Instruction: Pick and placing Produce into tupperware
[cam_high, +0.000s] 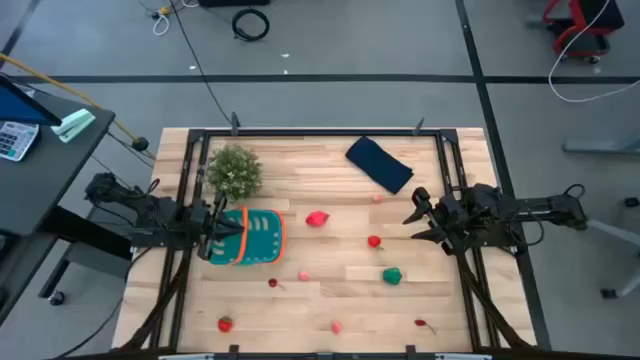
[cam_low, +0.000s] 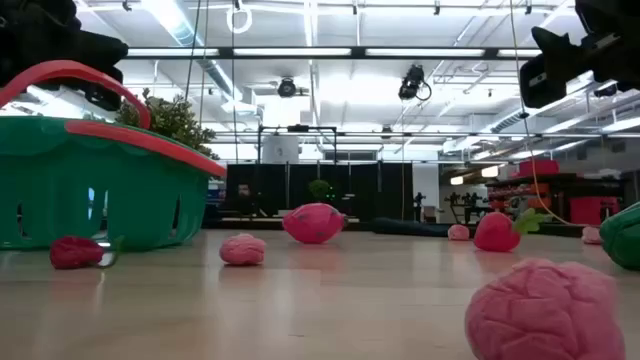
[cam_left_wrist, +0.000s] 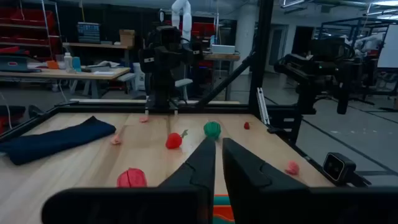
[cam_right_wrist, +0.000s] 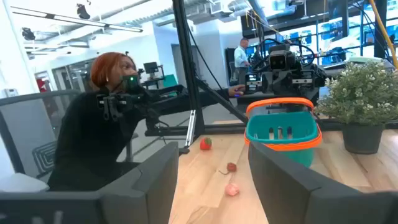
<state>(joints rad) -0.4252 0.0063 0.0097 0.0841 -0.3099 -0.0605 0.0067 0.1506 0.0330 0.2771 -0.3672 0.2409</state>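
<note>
The teal tupperware (cam_high: 258, 238), a basket with an orange rim and handle, stands on its base on the table's left part and also shows in the low view (cam_low: 90, 190). My left gripper (cam_high: 214, 233) is at its left end, fingers almost together (cam_left_wrist: 217, 163). The produce lies loose on the wood: a red piece (cam_high: 317, 219), a red one with a green stem (cam_high: 374, 241), a green one (cam_high: 392, 276), and small pink and red ones toward the near edge (cam_high: 336, 326). My right gripper (cam_high: 420, 215) hovers open over the table's right part, touching nothing (cam_right_wrist: 214, 180). My left gripper is almost shut on nothing above the tupperware, which shows as a thin strip in the narrow gap between the two fingers. It comes from the table's left, about level. The fingers do not touch the basket. The basket stands on the table.
A bushy grey-green potted plant (cam_high: 235, 171) stands just behind the basket. A dark blue folded cloth (cam_high: 380, 163) lies near the far edge. Black frame rails (cam_high: 455, 180) run along the table's sides. A person in dark clothes (cam_right_wrist: 93, 137) sits beyond the table.
</note>
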